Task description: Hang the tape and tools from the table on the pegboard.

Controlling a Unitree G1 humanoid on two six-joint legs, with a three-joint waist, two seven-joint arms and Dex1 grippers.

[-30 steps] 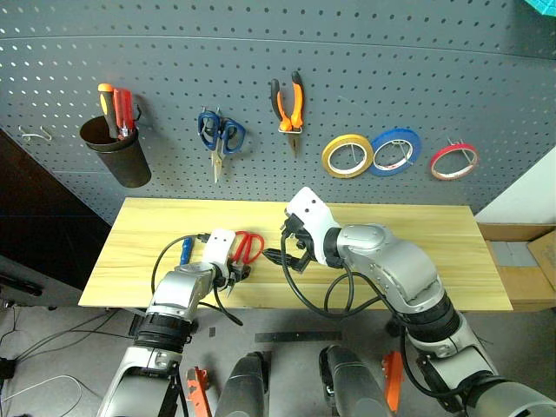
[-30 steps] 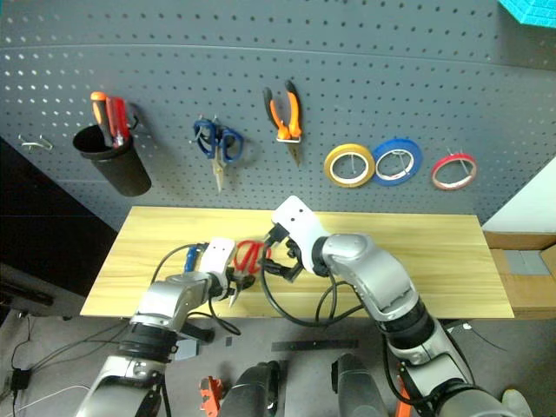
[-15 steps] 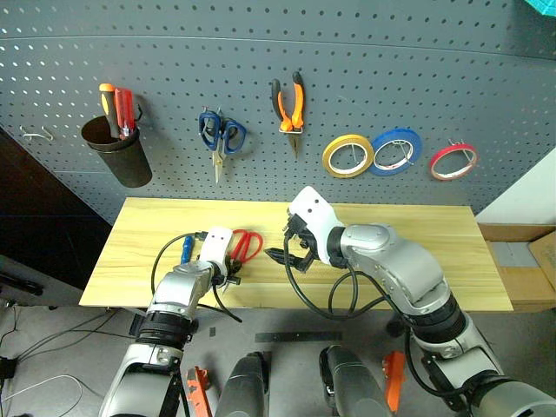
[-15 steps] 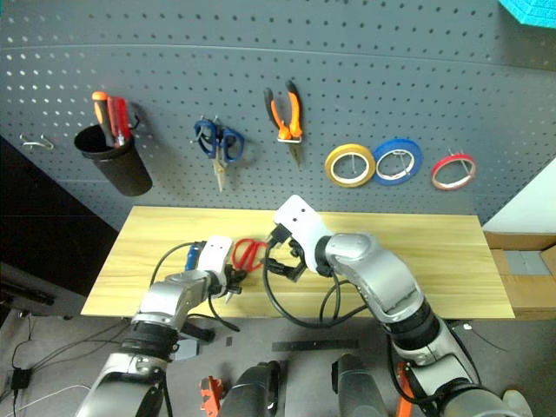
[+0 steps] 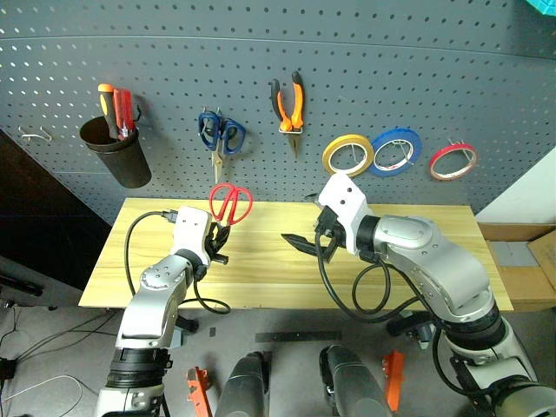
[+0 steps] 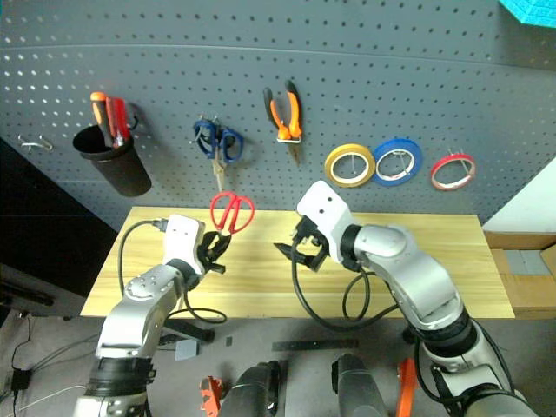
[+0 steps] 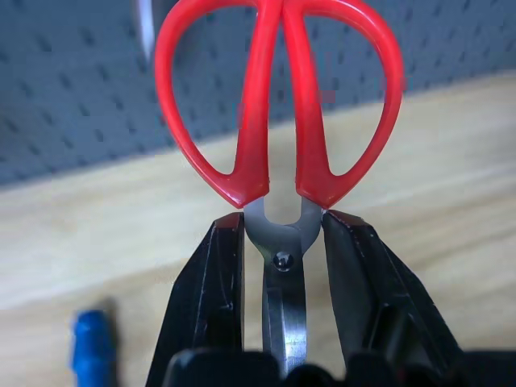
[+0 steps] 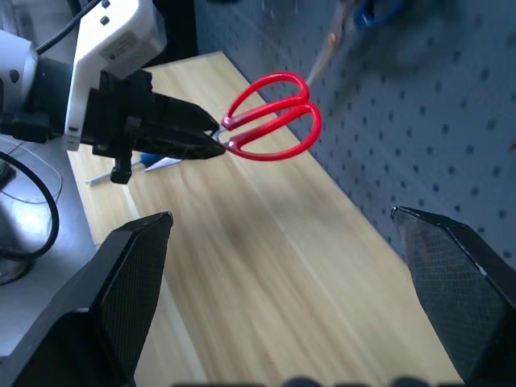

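Below the pegboard (image 5: 261, 52), the left gripper (image 5: 219, 241) pinches the red scissors (image 5: 229, 203) handles-up, ready for hooking; the right gripper (image 5: 309, 244) waits beside, jaws wide.

A black cup (image 5: 113, 156) is hanging on the wall, holding red and orange screwdrivers (image 5: 115, 109). Blue-handled scissors (image 5: 219, 136), a yellow tape roll (image 5: 347, 155) and a blue tape roll (image 5: 395, 150) are hanging alongside.
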